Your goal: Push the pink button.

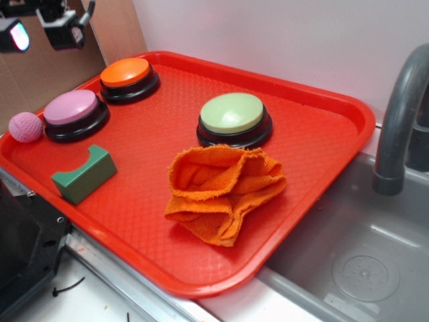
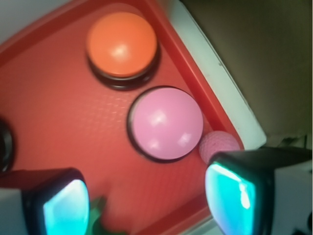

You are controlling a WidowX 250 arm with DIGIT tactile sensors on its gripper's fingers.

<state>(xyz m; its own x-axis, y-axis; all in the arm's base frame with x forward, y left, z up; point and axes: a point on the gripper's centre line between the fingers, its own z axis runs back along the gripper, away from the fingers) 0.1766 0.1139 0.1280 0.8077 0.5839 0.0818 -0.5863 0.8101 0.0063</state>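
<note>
You have the round, domed pale pink plastic button on its black base sitting at the left side of the red textured plastic tray, close to the tray's left rim. Just beside it, against that rim, lies the small textured pink ball. The same-shaped orange button stands behind it toward the far corner, and the light-green button sits well apart, toward the middle of the tray. A green block with a curved notch lies in front of the pink button, and a crumpled orange cloth lies in front of the green one. To the right of the tray you see a grey sink and a dark faucet.

Your claw is spread wide, holding nothing; in the wrist view its two fingers frame the lower edge, with the pink button between and beyond them. It hangs high above the tray, touching nothing.
</note>
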